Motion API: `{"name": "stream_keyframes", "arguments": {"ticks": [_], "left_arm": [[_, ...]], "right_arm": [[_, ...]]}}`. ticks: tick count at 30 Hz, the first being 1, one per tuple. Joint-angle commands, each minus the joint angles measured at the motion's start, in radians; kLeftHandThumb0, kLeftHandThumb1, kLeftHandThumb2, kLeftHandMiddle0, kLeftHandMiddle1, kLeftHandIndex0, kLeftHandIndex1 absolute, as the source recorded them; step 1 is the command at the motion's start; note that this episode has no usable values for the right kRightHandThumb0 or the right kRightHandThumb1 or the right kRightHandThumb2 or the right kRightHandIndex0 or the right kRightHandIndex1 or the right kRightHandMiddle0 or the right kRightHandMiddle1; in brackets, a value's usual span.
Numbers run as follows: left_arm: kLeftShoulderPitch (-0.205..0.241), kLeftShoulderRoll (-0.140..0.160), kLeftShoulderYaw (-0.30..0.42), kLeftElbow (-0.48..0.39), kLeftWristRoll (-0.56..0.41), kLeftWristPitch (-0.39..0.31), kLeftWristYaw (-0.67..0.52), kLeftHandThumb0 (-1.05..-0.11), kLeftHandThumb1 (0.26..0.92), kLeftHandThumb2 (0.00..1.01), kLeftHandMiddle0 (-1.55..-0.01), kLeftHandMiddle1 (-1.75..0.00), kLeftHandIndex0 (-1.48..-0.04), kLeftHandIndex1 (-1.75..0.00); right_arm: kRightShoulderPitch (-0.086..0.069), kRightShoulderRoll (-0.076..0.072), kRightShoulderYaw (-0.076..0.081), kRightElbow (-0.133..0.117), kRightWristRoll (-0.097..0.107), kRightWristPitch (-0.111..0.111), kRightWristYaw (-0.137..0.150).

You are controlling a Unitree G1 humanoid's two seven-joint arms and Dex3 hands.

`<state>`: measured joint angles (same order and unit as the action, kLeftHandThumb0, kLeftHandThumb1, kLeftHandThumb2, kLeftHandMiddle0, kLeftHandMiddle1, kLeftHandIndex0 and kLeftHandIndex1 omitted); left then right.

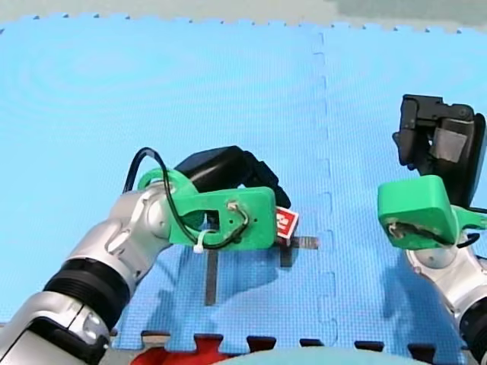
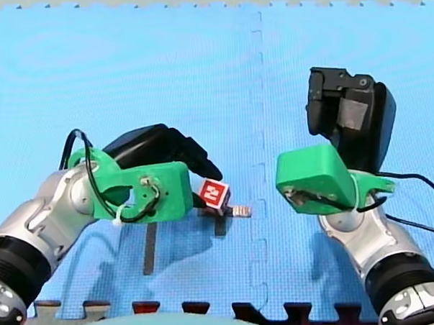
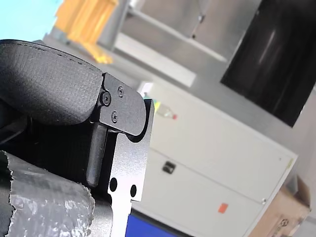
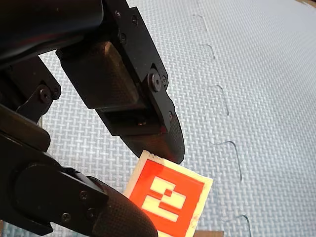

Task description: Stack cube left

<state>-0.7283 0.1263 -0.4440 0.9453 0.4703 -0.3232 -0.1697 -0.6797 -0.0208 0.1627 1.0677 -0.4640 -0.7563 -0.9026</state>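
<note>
Red-and-white patterned cube (image 2: 215, 193), blue foam mat (image 2: 163, 78)

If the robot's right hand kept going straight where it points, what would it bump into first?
Probably nothing: the right hand points forward and upward, well above the blue mat. The left hand, at the mat's near left, holds the red cube.

We see 1 red cube (image 2: 214, 194), its white-bordered face printed with a pale blocky marker, tilted and pinched between the left hand's (image 2: 162, 154) fingertips, low over the blue mat (image 2: 162, 64).
</note>
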Motion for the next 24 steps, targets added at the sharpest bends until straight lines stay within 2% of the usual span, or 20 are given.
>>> {"name": "stream_keyframes", "arguments": {"ticks": [1, 8, 24], "left_arm": [[0.011, 0.004, -0.001, 0.017, -0.002, 0.002, -0.024, -0.459, 0.781, 0.0, -0.99, -1.75, -1.34, -0.03], [0.006, 0.011, -0.006, 0.025, 0.001, -0.007, -0.038, -0.463, 0.78, 0.0, -0.99, -1.75, -1.35, -0.03], [0.009, 0.003, -0.025, 0.033, 0.031, 0.023, -0.001, -0.474, 0.779, 0.0, -0.98, -1.75, -1.33, -0.01]], "right_arm": [[-0.008, 0.001, -0.004, -0.005, 0.004, 0.006, 0.0], [-0.014, 0.006, -0.004, -0.004, 0.003, 0.016, -0.002], [-0.005, 0.007, -0.003, -0.014, 0.002, 0.012, -0.006]]}}
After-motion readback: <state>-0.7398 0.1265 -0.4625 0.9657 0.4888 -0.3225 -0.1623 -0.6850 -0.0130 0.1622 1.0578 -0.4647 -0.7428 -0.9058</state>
